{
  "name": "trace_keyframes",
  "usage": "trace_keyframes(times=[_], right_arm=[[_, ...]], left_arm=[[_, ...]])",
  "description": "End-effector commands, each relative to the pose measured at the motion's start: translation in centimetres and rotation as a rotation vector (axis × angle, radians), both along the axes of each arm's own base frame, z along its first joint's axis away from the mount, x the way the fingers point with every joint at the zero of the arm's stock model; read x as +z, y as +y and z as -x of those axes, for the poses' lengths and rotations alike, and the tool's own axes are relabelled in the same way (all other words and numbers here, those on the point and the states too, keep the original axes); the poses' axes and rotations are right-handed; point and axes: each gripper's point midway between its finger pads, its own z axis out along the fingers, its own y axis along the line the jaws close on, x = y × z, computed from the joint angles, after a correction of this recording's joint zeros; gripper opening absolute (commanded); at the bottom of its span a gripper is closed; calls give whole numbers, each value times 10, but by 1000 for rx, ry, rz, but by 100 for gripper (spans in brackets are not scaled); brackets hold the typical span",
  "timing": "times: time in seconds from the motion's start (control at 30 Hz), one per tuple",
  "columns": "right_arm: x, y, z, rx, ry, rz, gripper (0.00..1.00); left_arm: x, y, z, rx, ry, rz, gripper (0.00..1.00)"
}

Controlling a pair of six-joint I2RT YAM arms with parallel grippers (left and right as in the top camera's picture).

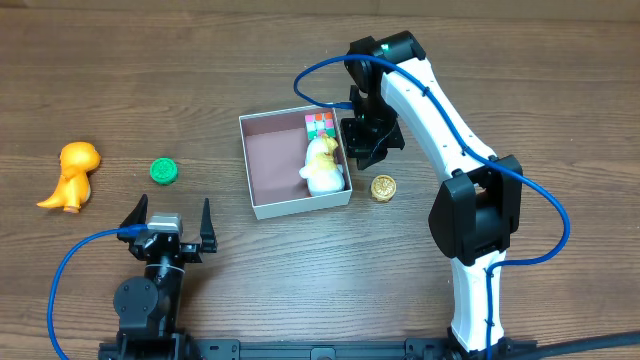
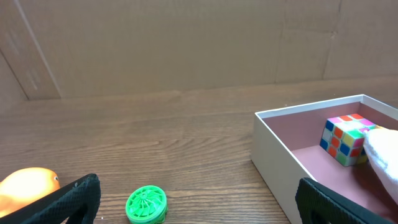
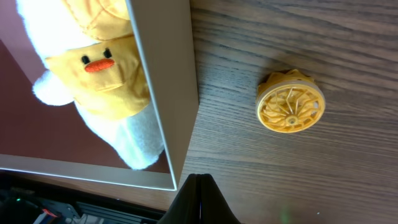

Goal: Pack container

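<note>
Container (image 1: 298, 208) at centre frame looks light and stiff, best pinched by its thin wall; right gripper (image 3: 200, 185) sits closed and empty, left gripper (image 1: 171, 219) gapes.

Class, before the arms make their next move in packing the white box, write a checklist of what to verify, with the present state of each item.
1. Room in the square white-walled box with pinkish floor: ok, its left half is bare.
2. White-and-yellow plush duck and multicoloured cube lie inside: ok.
3. Yellow ribbed disc packed: not ok, it lies outside, right of the box.
4. Green ribbed disc and orange dinosaur toy packed: not ok, both lie outside, left of the box.
5. Left jaws open and empty: ok.
6. Right jaws ready to grasp: not ok, shut on nothing.
</note>
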Motion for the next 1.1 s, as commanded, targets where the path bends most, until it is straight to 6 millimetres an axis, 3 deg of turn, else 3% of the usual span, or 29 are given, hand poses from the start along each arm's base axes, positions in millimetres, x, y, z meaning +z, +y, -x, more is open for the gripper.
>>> trace_keyframes(times=[0.0, 0.27, 0.5, 0.67, 1.07], right_arm=[[0, -3, 2, -2, 0, 10, 4], [-26, -11, 5, 8, 9, 57, 4], [-24, -11, 12, 4, 44, 51, 4], [-18, 5, 22, -18, 103, -43, 4], [-18, 6, 23, -20, 105, -48, 4]], left_arm=[[-1, -1, 0, -10, 0, -14, 100], [-1, -1, 0, -10, 0, -14, 100], [-1, -1, 0, -10, 0, -14, 100], [-1, -1, 0, -10, 0, -14, 100], [-1, -1, 0, -10, 0, -14, 100]])
